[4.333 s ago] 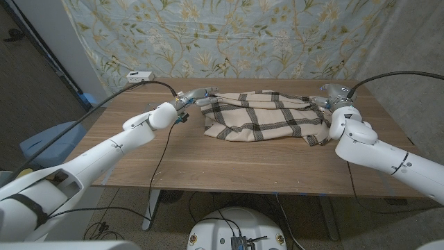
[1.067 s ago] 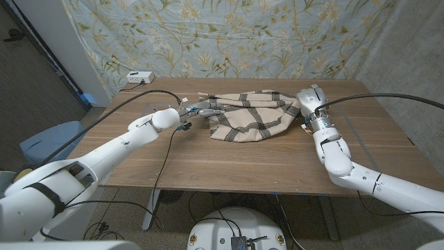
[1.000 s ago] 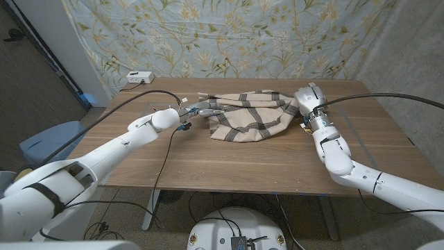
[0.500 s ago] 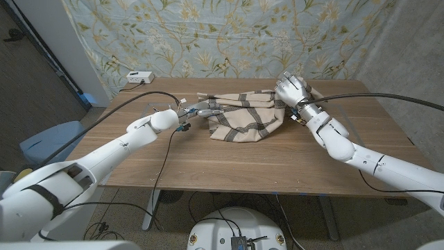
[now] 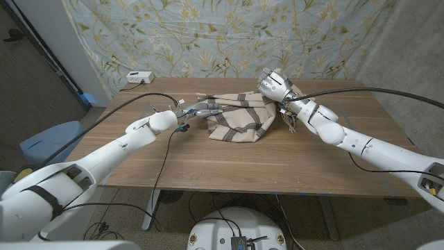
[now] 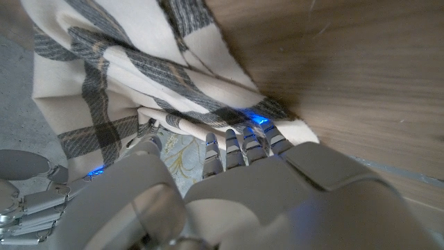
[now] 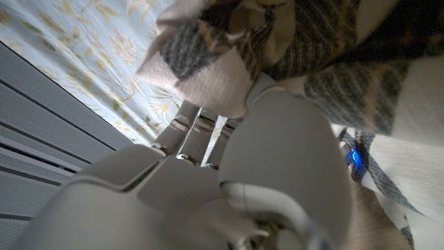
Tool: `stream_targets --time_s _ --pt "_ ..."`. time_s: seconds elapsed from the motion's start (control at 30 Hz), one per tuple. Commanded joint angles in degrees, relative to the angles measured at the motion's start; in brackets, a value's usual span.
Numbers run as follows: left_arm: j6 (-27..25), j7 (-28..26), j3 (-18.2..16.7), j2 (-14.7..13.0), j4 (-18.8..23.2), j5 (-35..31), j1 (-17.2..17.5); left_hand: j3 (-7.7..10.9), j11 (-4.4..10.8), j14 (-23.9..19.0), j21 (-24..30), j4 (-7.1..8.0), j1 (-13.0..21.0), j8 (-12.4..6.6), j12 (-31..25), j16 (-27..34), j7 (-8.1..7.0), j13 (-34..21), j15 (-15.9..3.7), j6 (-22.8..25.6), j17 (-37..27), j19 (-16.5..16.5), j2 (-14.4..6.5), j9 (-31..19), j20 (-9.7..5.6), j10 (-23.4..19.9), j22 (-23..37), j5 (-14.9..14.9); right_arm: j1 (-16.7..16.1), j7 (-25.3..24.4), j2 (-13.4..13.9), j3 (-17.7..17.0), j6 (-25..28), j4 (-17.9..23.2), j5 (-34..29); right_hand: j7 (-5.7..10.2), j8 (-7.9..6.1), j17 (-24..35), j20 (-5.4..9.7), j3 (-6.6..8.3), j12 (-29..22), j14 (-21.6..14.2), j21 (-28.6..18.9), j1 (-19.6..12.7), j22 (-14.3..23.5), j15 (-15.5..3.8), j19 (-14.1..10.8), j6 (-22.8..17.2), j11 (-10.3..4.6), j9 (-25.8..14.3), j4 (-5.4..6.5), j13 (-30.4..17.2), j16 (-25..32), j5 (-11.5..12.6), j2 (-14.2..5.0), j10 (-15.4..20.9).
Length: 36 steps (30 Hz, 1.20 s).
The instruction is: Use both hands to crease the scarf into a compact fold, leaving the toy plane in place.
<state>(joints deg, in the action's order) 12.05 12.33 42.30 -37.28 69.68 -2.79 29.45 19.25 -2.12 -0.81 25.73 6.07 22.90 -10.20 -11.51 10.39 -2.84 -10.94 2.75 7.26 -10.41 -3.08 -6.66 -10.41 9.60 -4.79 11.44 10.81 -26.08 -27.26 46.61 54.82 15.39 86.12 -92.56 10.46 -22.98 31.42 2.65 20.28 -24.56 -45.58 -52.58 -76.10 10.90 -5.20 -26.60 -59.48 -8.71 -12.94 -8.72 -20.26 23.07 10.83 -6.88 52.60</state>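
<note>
From the head view, the scarf (image 5: 239,119) — cream with dark plaid stripes — lies bunched on the far middle of the wooden desk (image 5: 229,163). The left robot hand (image 5: 201,110) reaches to the cloth's left edge, its fingers on that edge. The right robot hand (image 5: 275,85) is raised over the scarf's right end, fingers curled around a gathered bunch of fabric lifted off the desk, with fringe hanging beneath the wrist. A small white box (image 5: 141,76) sits at the desk's far left corner, well apart from the scarf. In the left wrist view, the left robot hand's fingertips (image 6: 244,141) lie at a folded edge of the scarf (image 6: 132,76), with cloth bunched against them — whether they pinch it or only press on it, I cannot tell. In the right wrist view, the right robot hand (image 7: 229,153) grips a wad of the plaid scarf (image 7: 291,42), the fabric spilling over its fingers.
</note>
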Motion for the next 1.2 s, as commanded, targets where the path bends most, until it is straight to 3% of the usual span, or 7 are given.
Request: stream_targets --time_s 0.03,0.23,0.63,0.97,1.2 --pt "-1.0 0.5 -0.2 0.1 -0.9 1.0 0.0 -0.13 -0.2 0.2 0.1 0.11 -0.9 -0.4 -0.3 0.4 0.66 -0.1 0.18 0.2 0.0 0.1 -0.4 0.0 0.53 -0.2 0.2 0.0 8.4 -7.5 -5.9 5.8 -5.4 -8.4 -3.5 0.05 0.08 -0.3 8.39 -0.61 0.0 0.1 -0.6 -0.5 0.0 -8.67 0.7 -0.7 -0.5 -0.2 0.15 -0.4 -0.4 0.4 -0.17 0.3" --pt "-1.3 0.5 -0.4 -0.2 -0.8 1.6 0.2 0.36 -0.27 0.3 0.0 0.7 -1.4 -0.42 -0.3 0.4 0.96 -0.1 0.42 0.2 -0.1 0.1 -1.9 0.0 0.82 -0.2 0.2 0.2 12.7 -10.8 -9.3 9.5 -6.1 -12.6 -4.0 0.13 0.11 -0.6 8.34 -1.0 0.0 -0.1 -0.8 -0.5 -0.1 -8.68 0.9 -0.8 -0.53 -0.2 0.23 -0.6 -0.6 0.5 -0.29 0.5" --pt "-1.2 0.4 -0.8 -0.4 -1.4 2.4 0.5 0.57 -0.25 0.2 0.0 1.09 -1.9 -0.47 -0.3 0.5 1.14 -0.1 0.48 0.3 -0.1 0.0 -2.5 0.0 0.85 -0.1 0.3 0.3 20.6 -16.6 -13.7 15.1 -8.1 -16.9 -3.4 0.27 0.24 -1.5 8.4 -2.07 0.2 -0.4 -1.3 -0.8 -0.2 -8.69 1.6 -1.0 -0.6 -0.3 0.27 -0.9 -1.2 0.7 -0.49 0.6" --pt "0.0 0.9 -1.1 0.0 -3.2 3.7 0.2 1.93 -0.89 0.3 0.0 1.73 -2.1 -0.45 -0.3 0.5 1.77 -0.1 1.04 0.0 -0.1 0.0 -4.5 0.0 1.48 -0.1 0.3 0.7 25.7 -22.1 -17.0 21.5 -12.0 -18.8 -4.1 0.3 0.33 -2.1 8.43 -2.82 0.5 -0.4 -1.8 -1.0 -0.2 -8.68 2.2 -1.1 -0.79 -0.3 0.34 -1.1 -1.8 0.8 -0.76 0.7" --pt "1.5 0.8 -1.4 0.1 -4.5 4.6 0.3 2.78 -0.98 0.3 -0.1 1.95 -2.1 -0.48 -0.4 0.5 1.84 -0.1 1.06 0.1 -0.1 -0.1 -4.9 0.0 1.54 -0.1 0.4 0.8 28.0 -25.4 -17.6 24.8 -15.1 -18.1 -4.0 0.46 0.4 -2.5 8.47 -3.27 0.6 -0.3 -2.0 -1.2 -0.2 -8.69 2.5 -1.1 -0.72 -0.3 0.36 -1.2 -2.1 0.9 -0.84 0.7"
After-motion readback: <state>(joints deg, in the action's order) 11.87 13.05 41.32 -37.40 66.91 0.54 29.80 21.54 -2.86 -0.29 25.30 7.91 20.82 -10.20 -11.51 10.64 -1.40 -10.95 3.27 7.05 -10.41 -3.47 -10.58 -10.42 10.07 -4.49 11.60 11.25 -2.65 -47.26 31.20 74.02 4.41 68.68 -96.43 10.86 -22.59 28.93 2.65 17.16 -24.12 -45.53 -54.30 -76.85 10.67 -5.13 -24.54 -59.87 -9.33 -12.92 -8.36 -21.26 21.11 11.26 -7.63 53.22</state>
